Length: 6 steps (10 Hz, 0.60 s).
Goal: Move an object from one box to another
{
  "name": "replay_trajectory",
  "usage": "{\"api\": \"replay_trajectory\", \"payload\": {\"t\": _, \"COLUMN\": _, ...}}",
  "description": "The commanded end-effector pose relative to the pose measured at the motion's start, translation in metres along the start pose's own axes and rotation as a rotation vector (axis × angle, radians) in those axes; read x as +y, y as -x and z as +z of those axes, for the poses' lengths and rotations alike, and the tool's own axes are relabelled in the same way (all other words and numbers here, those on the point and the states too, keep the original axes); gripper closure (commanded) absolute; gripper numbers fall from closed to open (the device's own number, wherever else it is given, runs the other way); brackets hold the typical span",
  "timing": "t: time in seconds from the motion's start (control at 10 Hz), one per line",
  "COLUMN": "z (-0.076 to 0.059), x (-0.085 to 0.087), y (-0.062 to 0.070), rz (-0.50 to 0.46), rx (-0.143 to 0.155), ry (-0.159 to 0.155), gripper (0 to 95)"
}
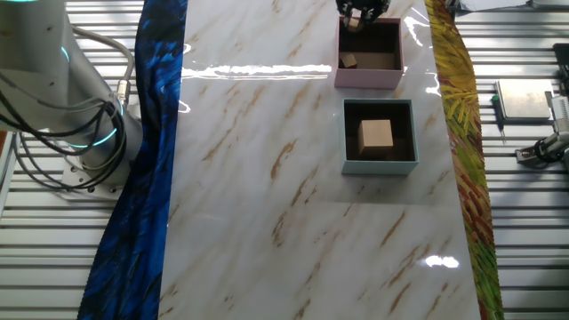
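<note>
The grey-blue-walled box (351, 136) with dark brown lining sits right of the table's middle and holds a tan wooden cube (376, 136). The pink-walled box (367, 76) with dark lining stands just behind it, and a small tan block (348, 60) lies in its left part. My gripper (356, 18) is at the top edge of the view, over the pink box's far wall. It is mostly cut off. Its dark fingers appear closed on a small tan wooden piece (354, 20).
The robot base (62, 98) with its cables stands at the left. A blue cloth strip (147, 160) and a yellow-green strip (462, 151) border the marble surface. A grey device (524, 100) and a tool lie on the right slats.
</note>
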<state>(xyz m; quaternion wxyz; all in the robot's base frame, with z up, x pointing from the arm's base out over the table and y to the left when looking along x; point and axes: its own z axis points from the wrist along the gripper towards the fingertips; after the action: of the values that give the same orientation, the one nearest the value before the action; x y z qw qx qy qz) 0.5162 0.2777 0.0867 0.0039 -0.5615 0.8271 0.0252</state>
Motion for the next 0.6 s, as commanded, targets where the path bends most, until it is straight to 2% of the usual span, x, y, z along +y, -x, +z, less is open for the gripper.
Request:
{"api": "replay_trajectory", "payload": {"t": 0.1, "z": 0.0006, "x": 0.0038, "y": -0.0019, "rz": -0.032, "rx": -0.002, "ry": -0.009, "gripper": 95.0}}
{"api": "replay_trajectory", "payload": {"t": 0.2, "z": 0.0014, "x": 0.0047, "y": -0.0018, "rz": -0.043, "rx": -0.002, "ry": -0.011, "gripper": 95.0}}
{"api": "replay_trajectory", "payload": {"t": 0.4, "z": 0.0068, "x": 0.0119, "y": -0.0012, "rz": -0.085, "rx": -0.008, "ry": -0.038, "gripper": 95.0}}
{"api": "replay_trajectory", "payload": {"t": 0.6, "z": 0.0082, "x": 0.0128, "y": -0.0001, "rz": -0.109, "rx": -0.003, "ry": -0.041, "gripper": 95.0}}
